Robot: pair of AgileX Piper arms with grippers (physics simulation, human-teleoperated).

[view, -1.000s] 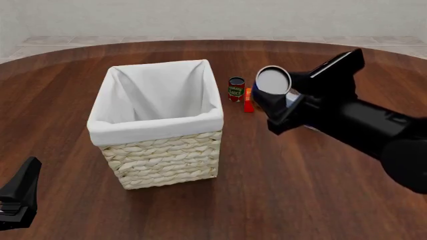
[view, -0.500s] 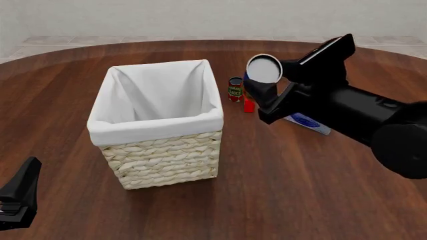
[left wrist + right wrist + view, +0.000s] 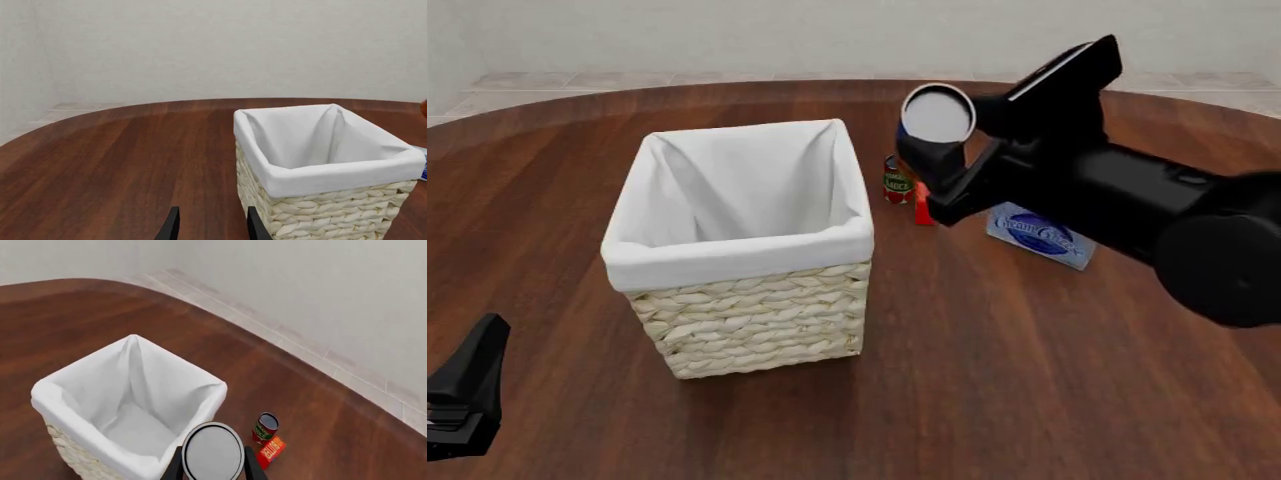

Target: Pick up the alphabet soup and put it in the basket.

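Two cans are seen: the soup can (image 3: 936,115), clamped in the right gripper (image 3: 941,150) above the table (image 3: 988,380) just right of the one basket (image 3: 747,310), and a dark-topped can (image 3: 898,179) beside a red box (image 3: 924,205). A blue packet (image 3: 1038,234) appears in front view and partly in the left wrist view. The left gripper (image 3: 210,226) is held apart, empty.

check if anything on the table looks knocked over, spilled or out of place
Nothing stands out. The basket sits upright, the small red can stands upright, and the red box and blue-and-white box lie flat. The alphabet soup is held aloft in the right claw.
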